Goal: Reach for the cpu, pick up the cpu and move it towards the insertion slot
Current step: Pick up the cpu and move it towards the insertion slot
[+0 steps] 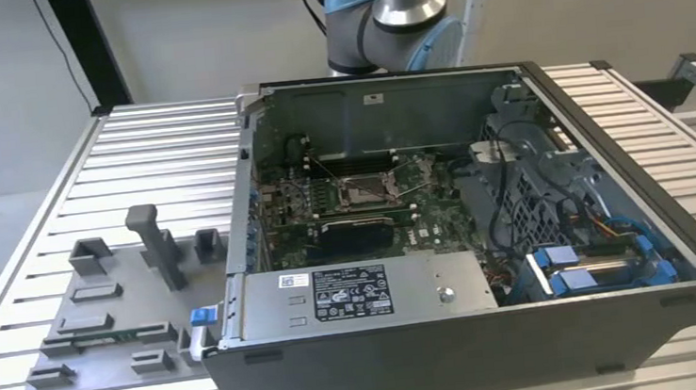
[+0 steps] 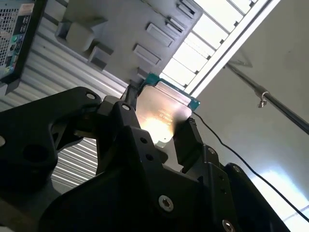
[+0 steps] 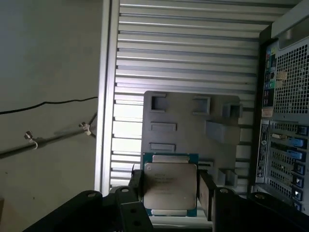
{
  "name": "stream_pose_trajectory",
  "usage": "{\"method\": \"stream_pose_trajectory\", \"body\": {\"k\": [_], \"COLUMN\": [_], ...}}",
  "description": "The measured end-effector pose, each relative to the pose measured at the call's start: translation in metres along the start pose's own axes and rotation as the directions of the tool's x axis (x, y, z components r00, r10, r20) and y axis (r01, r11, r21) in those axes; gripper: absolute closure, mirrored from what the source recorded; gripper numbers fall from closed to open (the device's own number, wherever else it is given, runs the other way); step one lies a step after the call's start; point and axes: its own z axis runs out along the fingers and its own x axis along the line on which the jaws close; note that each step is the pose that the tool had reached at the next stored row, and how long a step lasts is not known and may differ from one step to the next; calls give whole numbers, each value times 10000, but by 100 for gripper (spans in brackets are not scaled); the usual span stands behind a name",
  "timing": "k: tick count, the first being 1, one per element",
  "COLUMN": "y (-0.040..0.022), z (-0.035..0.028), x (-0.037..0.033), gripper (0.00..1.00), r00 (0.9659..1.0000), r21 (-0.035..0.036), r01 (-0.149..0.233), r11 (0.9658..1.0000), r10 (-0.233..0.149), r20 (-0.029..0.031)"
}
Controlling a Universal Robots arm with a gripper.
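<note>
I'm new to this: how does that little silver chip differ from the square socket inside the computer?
The cpu has a plain, pale silvery top with a green edge. The insertion slot is a shiny metal frame around a brownish centre. The cpu is clamped in the gripper above the grey fixture plate, while the insertion slot sits fixed inside the open computer case. Both are square.

Print on PSU label (image 1: 352, 292) & cpu (image 3: 170, 186) lid: too small to read.
</note>
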Motion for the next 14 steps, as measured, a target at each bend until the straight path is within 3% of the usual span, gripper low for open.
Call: {"method": "stream_pose_trajectory", "body": {"k": [14], "y": [-14], "z": [12], "x": [-363], "gripper": [100], "r00": [10000], "r21": [4], "r01": [-3], "r11": [10000], "r10": [3], "r20": [1]}}
